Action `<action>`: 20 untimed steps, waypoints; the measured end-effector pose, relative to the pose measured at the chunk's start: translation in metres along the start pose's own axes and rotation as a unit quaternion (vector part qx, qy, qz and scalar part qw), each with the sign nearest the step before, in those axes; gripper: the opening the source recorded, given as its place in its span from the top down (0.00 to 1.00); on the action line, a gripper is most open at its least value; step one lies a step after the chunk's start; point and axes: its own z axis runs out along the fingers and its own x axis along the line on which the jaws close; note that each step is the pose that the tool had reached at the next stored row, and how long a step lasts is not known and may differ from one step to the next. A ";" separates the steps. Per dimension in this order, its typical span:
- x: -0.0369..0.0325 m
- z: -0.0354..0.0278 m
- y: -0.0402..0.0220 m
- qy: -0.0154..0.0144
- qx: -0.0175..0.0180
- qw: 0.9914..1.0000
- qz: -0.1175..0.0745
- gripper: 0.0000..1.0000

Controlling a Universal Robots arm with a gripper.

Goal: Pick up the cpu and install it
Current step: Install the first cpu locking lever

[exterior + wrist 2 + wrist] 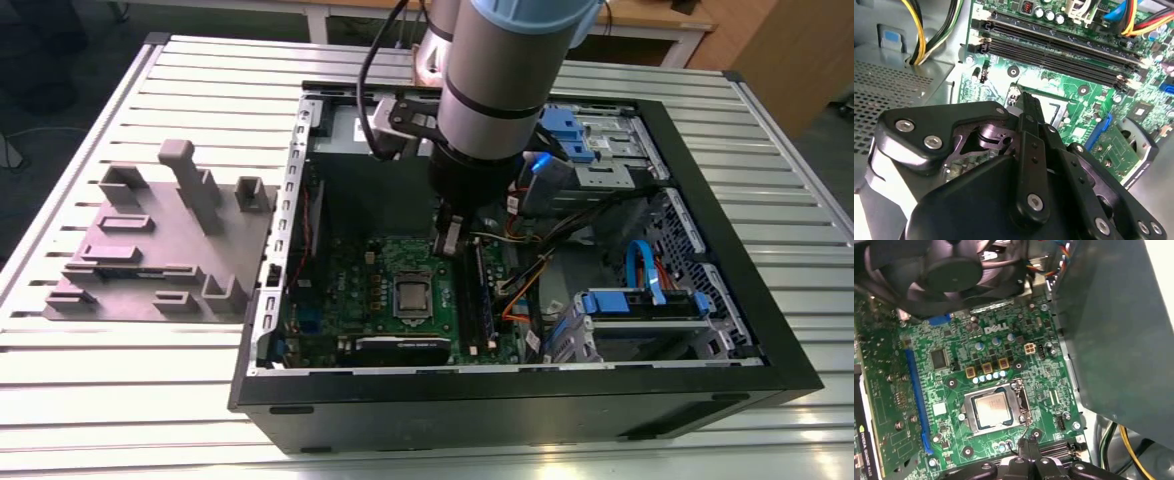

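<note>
An open black computer case [534,400] lies on its side on a ribbed metal table [120,400], its walls forming a rim around the green motherboard [360,275]. The arm [501,90] reaches down into the case, and the gripper [450,243] hangs just above the board, near the memory slots [1064,52].

The cpu [992,407], a small flat square with a dull silvery top and a paler rim, sits inside the rectangular metal socket frame [1024,405] of the board; in the exterior view it [412,296] lies just below the gripper's tips and apart from them. The gripper [1029,450] holds nothing; its slim black fingers [1030,107] stand close together, pressed shut on empty air over the board between the socket and the long dark memory slots.

Room to move is tight. A black round fan [961,272] borders the board on one side, a grey sheet-metal wall [1114,330] runs along another, and a green expansion card [884,405] stands on edge in a blue slot [916,400] beside the socket. Yellow and black cables [924,35] hang near the perforated metal panel [889,85]. Blue drive brackets [641,300] fill the case toward the exterior view's right.

On the table toward the exterior view's left rests a grey block [160,245] with raised blocky fixtures, well apart from the gripper.
</note>
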 end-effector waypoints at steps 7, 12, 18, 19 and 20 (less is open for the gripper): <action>0.0021 0.0000 0.0000 0.000 0.000 1.000 -0.003 0.90; 0.0021 0.0000 0.0000 0.000 0.000 1.000 -0.003 0.90; 0.0022 0.0000 0.0000 0.000 0.000 1.000 -0.003 0.90; 0.0022 0.0000 0.0000 0.000 0.000 1.000 -0.003 0.90; 0.0022 0.0000 0.0000 0.000 0.000 1.000 -0.005 0.90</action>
